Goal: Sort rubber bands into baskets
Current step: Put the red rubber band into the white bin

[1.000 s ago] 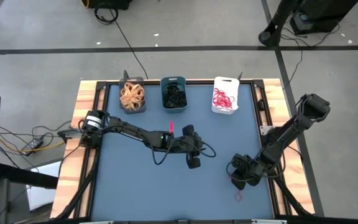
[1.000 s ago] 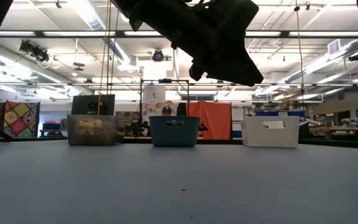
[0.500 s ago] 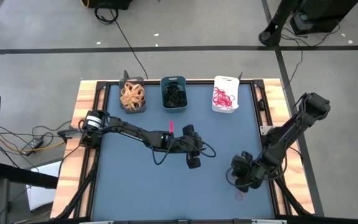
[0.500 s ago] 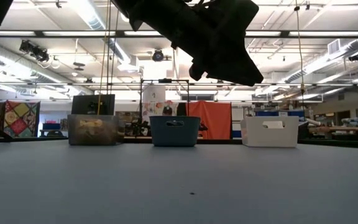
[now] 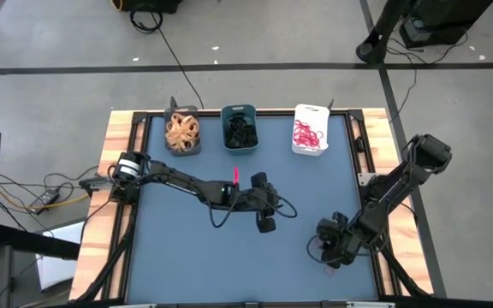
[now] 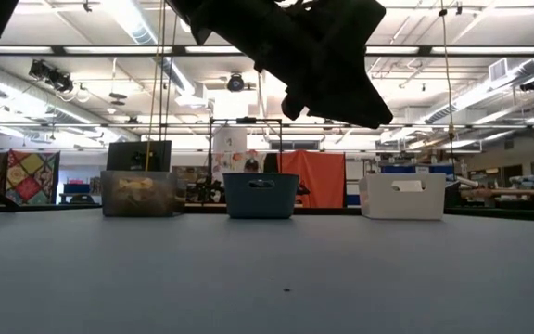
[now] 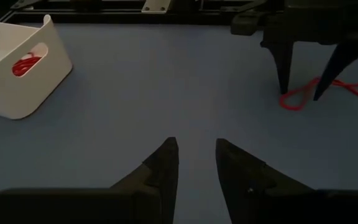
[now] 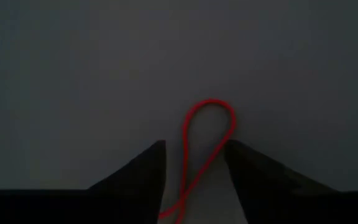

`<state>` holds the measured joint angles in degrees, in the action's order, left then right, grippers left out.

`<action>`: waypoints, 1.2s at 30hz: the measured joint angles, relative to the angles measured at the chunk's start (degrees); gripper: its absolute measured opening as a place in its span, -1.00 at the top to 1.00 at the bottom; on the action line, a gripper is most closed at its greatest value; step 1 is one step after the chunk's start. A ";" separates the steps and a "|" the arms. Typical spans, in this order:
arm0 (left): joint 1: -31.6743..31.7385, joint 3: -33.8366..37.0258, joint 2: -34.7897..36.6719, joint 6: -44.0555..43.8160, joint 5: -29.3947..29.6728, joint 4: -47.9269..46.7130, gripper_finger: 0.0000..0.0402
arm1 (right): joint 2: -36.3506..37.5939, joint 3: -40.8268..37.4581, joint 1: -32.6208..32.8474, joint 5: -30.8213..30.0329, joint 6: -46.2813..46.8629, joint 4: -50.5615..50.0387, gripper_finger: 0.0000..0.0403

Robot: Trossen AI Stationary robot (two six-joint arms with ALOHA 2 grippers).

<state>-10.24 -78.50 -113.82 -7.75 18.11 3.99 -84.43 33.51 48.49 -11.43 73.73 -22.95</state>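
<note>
At the near right corner of the blue table (image 5: 169,257), I am looking down on my right gripper (image 5: 332,254), which is pointing down at the mat with its two fingers parted. A single red band (image 8: 205,149) is lying flat between those fingers, not yet pinched; the left wrist view is showing the fingertips (image 7: 284,87) standing on either side of the band (image 7: 319,93) on the table surface. Nothing is held in this gripper.

My left gripper (image 5: 265,216) is hovering near the middle of the table, well apart from the right one. Its fingers (image 7: 166,163) are showing a narrow gap and are holding nothing.

Along the far edge three baskets are sitting in a row. The grey basket (image 5: 181,131) on the left is holding tan bands (image 5: 181,128). The teal basket (image 5: 240,128) in the middle is holding black bands (image 5: 240,131). The white basket (image 5: 311,131) on the right is holding red bands (image 5: 308,133).
</note>
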 joint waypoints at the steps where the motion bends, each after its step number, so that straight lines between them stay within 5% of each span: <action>1: 0.00 0.00 0.00 0.00 -0.01 0.12 0.45 | -0.22 0.03 0.00 -0.12 -0.02 0.00 0.08; 11: 0.02 0.00 0.00 -0.39 0.00 0.96 0.45 | -0.39 -0.27 -0.04 -1.94 -0.89 -1.41 0.94; 17: 0.00 0.00 0.00 -0.42 0.04 0.87 0.45 | 1.01 2.66 -0.07 -4.00 -2.63 -8.02 0.97; 36: 0.00 0.00 0.00 -0.46 0.15 0.87 0.45 | 3.36 21.10 -6.75 -29.02 -11.42 -43.78 0.99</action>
<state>-10.24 -78.50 -113.82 -8.21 18.26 4.86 -81.07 54.61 41.74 -40.45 62.31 -66.73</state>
